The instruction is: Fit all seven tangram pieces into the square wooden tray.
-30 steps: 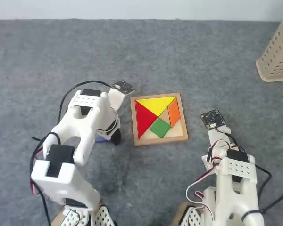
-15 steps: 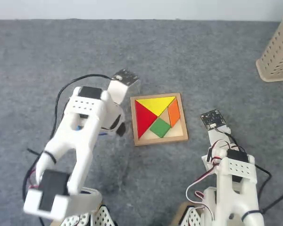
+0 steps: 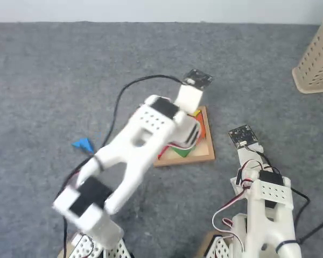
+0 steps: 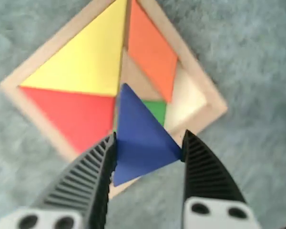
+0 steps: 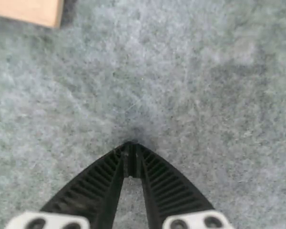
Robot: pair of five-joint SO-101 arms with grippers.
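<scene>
We see a grey carpet [image 3: 70,70] covering the whole work surface, with a pale strip of wall [image 3: 151,9] along its far edge. A beige container with rows of holes [image 3: 317,59] stands at the far right corner.

The wooden tray [image 3: 202,157] lies near the middle of the carpet, and the left arm [image 3: 140,140] stretches across it and hides much of it from above. In the left wrist view the tray [image 4: 52,50] holds a yellow triangle [image 4: 90,57], a red triangle [image 4: 71,114], an orange slanted piece [image 4: 152,50] and a green square [image 4: 155,110]. Bare wood [image 4: 186,98] shows beside the green square.

The left claw [image 4: 150,138] is clamped on a dark blue triangle [image 4: 140,138], one jaw on each side. The triangle hangs over the tray's near edge, covering parts of the red and green pieces. We cannot tell whether it touches the tray. A light blue triangle [image 3: 83,144] lies flat on the carpet, well apart from the tray on the left arm's side.

The right arm [image 3: 264,199] sits near its base, beside the tray. The right claw [image 5: 129,147] has its jaws pressed together with nothing between them. It points down at bare carpet, with one corner of the tray [image 5: 24,9] nearby.
</scene>
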